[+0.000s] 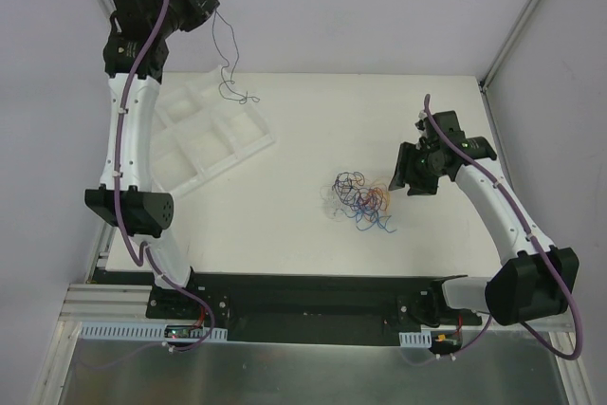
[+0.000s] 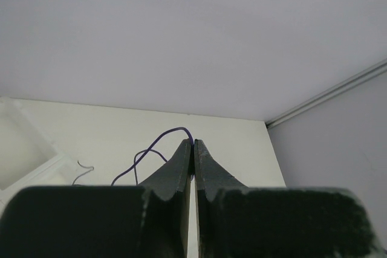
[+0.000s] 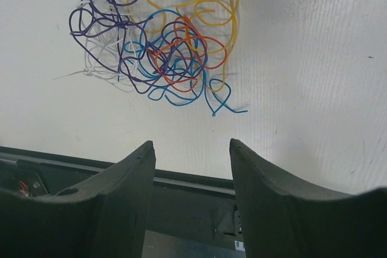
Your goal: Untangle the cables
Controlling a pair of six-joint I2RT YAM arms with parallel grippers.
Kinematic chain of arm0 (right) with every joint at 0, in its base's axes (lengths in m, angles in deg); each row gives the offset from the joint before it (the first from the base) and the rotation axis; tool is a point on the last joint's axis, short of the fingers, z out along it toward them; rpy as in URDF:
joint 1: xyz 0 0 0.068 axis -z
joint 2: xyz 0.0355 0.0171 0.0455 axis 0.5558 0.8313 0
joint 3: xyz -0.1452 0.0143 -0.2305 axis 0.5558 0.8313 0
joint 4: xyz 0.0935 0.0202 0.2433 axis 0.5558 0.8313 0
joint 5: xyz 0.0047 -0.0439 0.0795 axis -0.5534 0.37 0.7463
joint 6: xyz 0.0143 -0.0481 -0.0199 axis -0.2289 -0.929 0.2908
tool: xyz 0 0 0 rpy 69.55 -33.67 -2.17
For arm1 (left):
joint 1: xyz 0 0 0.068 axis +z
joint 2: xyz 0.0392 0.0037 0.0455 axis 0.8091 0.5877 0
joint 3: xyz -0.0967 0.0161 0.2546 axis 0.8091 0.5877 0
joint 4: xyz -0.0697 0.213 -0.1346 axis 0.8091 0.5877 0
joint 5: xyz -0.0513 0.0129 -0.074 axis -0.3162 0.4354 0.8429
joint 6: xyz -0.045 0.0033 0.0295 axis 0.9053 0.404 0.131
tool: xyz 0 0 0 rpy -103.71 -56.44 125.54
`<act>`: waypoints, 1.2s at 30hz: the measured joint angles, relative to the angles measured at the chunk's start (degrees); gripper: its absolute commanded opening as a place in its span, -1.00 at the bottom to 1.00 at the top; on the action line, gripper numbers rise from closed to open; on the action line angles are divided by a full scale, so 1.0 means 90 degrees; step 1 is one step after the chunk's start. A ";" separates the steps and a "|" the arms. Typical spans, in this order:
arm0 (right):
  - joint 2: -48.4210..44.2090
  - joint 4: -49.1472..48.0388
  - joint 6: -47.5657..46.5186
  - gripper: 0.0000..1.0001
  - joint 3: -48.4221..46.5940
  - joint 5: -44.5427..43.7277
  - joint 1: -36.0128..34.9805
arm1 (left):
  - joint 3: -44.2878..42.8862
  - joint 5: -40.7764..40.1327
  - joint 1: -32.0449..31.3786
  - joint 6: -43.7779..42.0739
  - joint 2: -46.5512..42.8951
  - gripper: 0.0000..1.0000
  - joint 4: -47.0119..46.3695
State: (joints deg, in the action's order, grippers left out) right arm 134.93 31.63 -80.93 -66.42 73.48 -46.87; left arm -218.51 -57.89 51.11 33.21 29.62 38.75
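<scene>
Top external view: the left gripper [image 1: 211,10] hangs high at the far left, and one purple cable [image 1: 228,92] dangles from it, its lower end curling by the far rim of the white tray [image 1: 237,130]. In the left wrist view the jaws are pressed together, pinching that cable [image 2: 158,136] at their tips. Mid-table [image 1: 285,225] lies the tangle of cables [image 1: 358,198] in purple, blue, orange, red, yellow and white. Just right of it, the right gripper [image 1: 403,177] has its jaws spread wide and empty, with the tangle [image 3: 163,58] ahead of the tips, untouched.
</scene>
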 measured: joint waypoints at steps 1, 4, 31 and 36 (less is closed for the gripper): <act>0.0000 0.0000 0.0005 0.11 0.0000 0.0015 0.0000 | -0.0022 0.0000 0.0000 0.0000 -0.0049 -1.00 -0.0005; 0.0000 -0.0002 0.0010 0.10 0.0000 0.0058 0.0000 | -0.0046 0.0000 0.0002 -0.0002 -0.0240 -1.00 -0.0034; 0.0015 -0.0063 -0.0007 0.11 0.0231 0.0180 0.0012 | 0.0634 -0.0427 0.0034 -0.0272 -0.0792 -1.00 -0.0182; 0.0189 -0.0061 -0.0032 0.10 0.0228 0.0216 0.0015 | 0.1037 -0.0629 0.0044 -0.0376 -0.0984 -1.00 -0.0172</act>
State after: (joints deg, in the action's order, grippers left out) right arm 136.64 31.09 -81.21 -64.37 75.43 -46.74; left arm -209.18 -63.55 51.51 29.83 20.76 37.20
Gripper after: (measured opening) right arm 0.554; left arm 0.006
